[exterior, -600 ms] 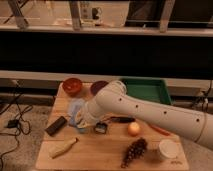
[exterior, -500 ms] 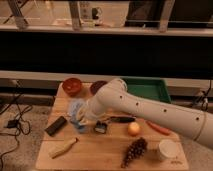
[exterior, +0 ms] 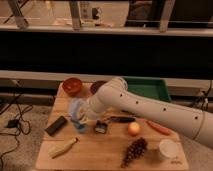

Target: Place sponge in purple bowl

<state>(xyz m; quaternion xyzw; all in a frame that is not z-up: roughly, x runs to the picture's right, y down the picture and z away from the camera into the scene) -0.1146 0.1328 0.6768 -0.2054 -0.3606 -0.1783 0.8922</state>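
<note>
The purple bowl (exterior: 97, 86) stands at the back of the wooden table, partly hidden behind my white arm. A small block with a light blue face, which looks like the sponge (exterior: 101, 127), lies on the table in front of the arm. My gripper (exterior: 84, 119) hangs at the arm's left end, well above the table, a little left of that block. It is shut, and I see nothing held in it. It overlaps a flat pale blue sheet (exterior: 76, 106) and a small blue cup (exterior: 79, 125).
A red-orange bowl (exterior: 72, 86) sits left of the purple one, and a green tray (exterior: 149, 89) stands at the back right. On the table lie a black block (exterior: 56, 125), a banana (exterior: 63, 148), grapes (exterior: 134, 150), an orange fruit (exterior: 133, 129), a carrot (exterior: 159, 127) and a white cup (exterior: 167, 148).
The arm's end with the gripper has stayed nearly in place, over the pale blue sheet. The objects on the table have not moved.
</note>
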